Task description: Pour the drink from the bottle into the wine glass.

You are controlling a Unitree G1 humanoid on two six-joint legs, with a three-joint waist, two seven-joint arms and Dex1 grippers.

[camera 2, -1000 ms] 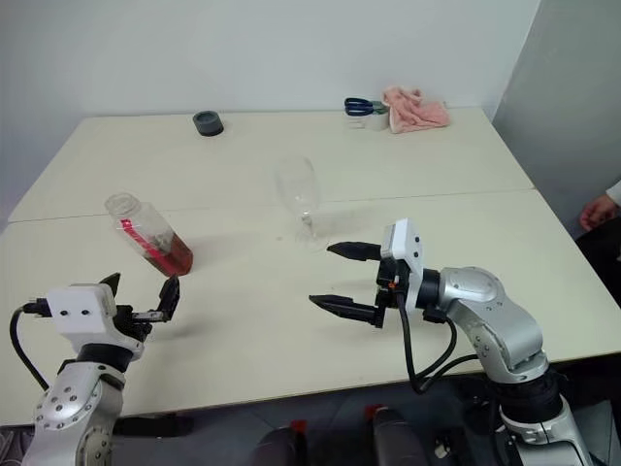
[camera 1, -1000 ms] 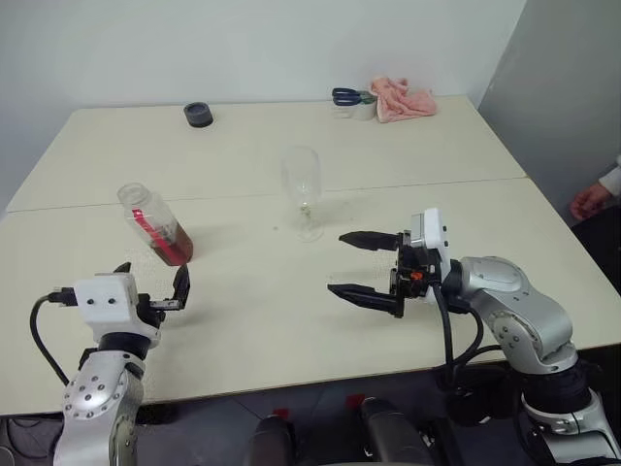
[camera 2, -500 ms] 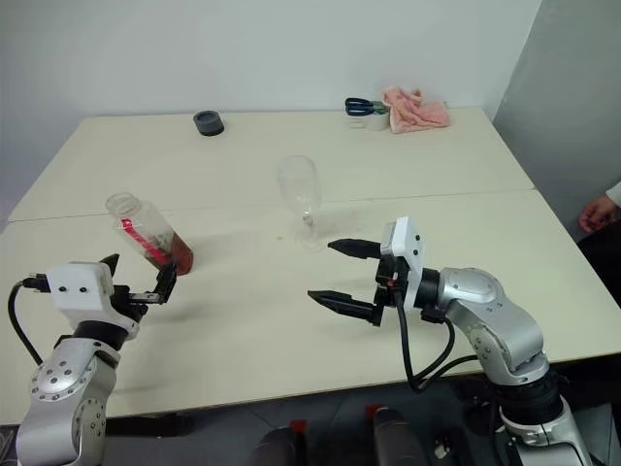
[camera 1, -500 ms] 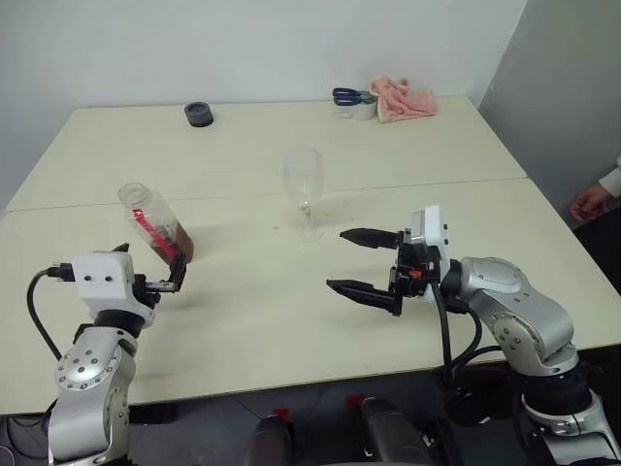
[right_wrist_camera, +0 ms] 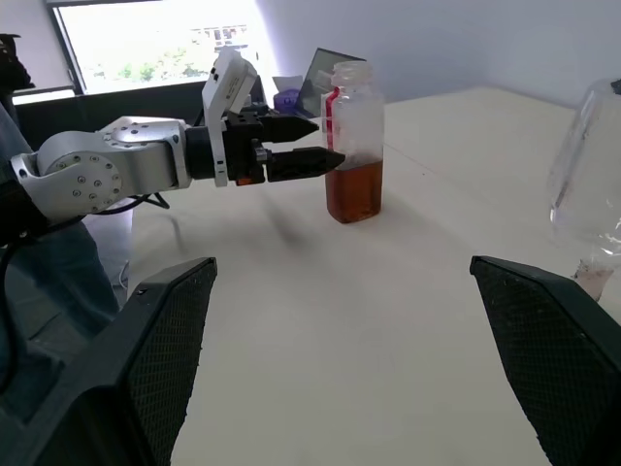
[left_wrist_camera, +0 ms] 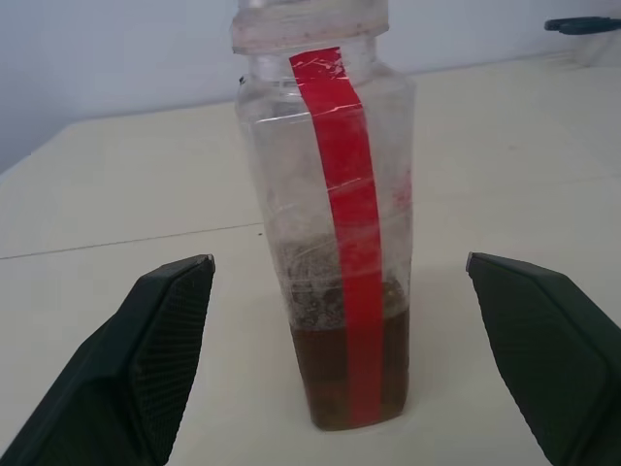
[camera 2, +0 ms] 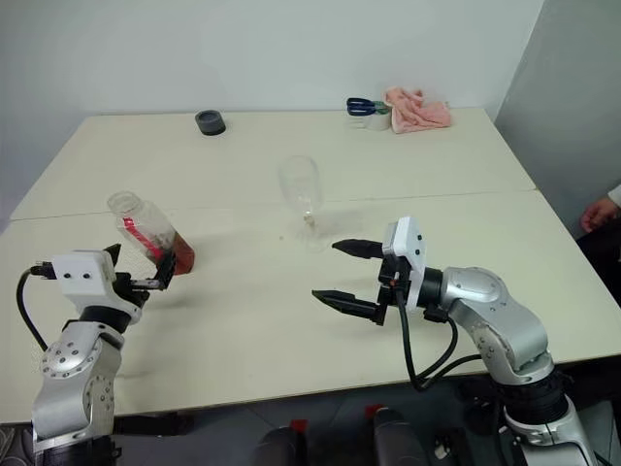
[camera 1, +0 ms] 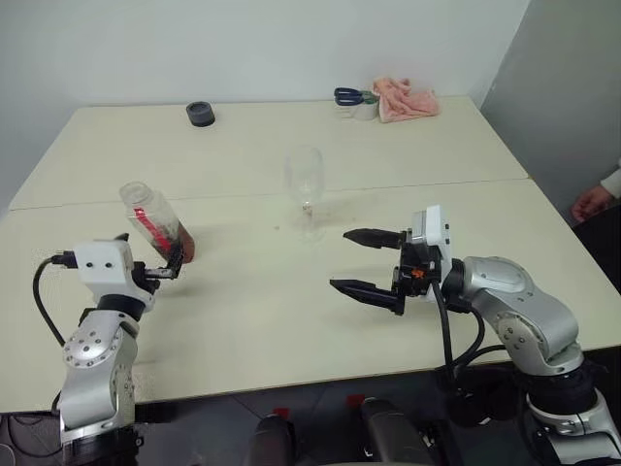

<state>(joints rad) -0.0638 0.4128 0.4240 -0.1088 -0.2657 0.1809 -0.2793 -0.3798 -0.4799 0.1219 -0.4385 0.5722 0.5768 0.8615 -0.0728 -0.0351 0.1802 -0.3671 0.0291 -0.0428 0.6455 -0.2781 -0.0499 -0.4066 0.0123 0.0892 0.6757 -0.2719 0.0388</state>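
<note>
The bottle (camera 1: pixel 155 219) stands upright and uncapped on the table's left side, clear plastic with a red strip. The reddish-brown drink (left_wrist_camera: pixel 330 374) fills its bottom third. My left gripper (camera 1: pixel 155 258) is open just in front of it. In the left wrist view the bottle (left_wrist_camera: pixel 335 194) sits centred ahead of the two spread fingers, untouched. The empty wine glass (camera 1: pixel 305 181) stands mid-table. To its right my right gripper (camera 1: pixel 340 259) hovers open, pointing left toward the bottle (right_wrist_camera: pixel 354 146), with the glass (right_wrist_camera: pixel 592 184) off to its side.
A black round cap (camera 1: pixel 201 114) lies at the far edge. A white cup with scissors (camera 1: pixel 353 99) and a pink cloth (camera 1: pixel 406 98) sit at the far right. A person's hand (camera 1: pixel 589 202) shows at the right edge. A seam (camera 1: pixel 437 183) joins the two tabletops.
My left gripper has moved forward to the bottle, fingers still spread. The right gripper has kept its place.
</note>
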